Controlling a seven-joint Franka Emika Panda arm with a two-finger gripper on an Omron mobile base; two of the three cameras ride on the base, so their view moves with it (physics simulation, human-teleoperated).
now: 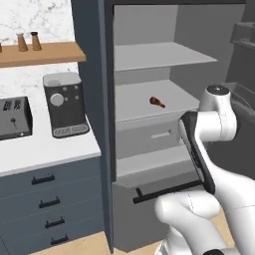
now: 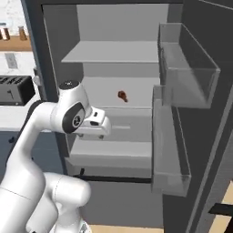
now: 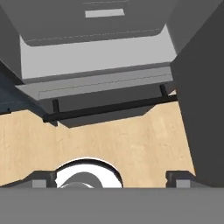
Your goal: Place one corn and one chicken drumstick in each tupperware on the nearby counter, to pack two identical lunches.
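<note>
We saw one chicken drumstick (image 1: 157, 102) lying on the middle shelf (image 1: 144, 102) of the open fridge (image 1: 149, 124). It was small, glossy and orange-brown, with a rounded meaty end and a thin bone end; in the right base view it (image 2: 122, 95) sat alone near the middle of that shelf, with nothing touching it. The shelf above the drumstick (image 1: 159, 55) held nothing we could make out.

Below the drumstick's shelf sat a grey drawer (image 1: 149, 137) with a pale handle slot, shut, so we could not tell its contents. Lower still was a shut bottom drawer (image 1: 144, 209) with a black bar handle (image 1: 167, 191) across its front; the hand view looked down on that bar (image 3: 109, 108) over the wooden floor (image 3: 109, 144).

On the open fridge door (image 2: 205, 113), to the right of the drumstick, hung two clear bins (image 2: 186, 68), and we could see nothing in them.

Left of the fridge, the white bench (image 1: 45, 144) carried a coffee machine (image 1: 64, 104) and a toaster (image 1: 14, 117).

The pincer (image 3: 111, 179) was below the drumstick's shelf, pointing down toward the floor; its fingertips (image 3: 177, 179) stood wide apart with nothing between them.
</note>
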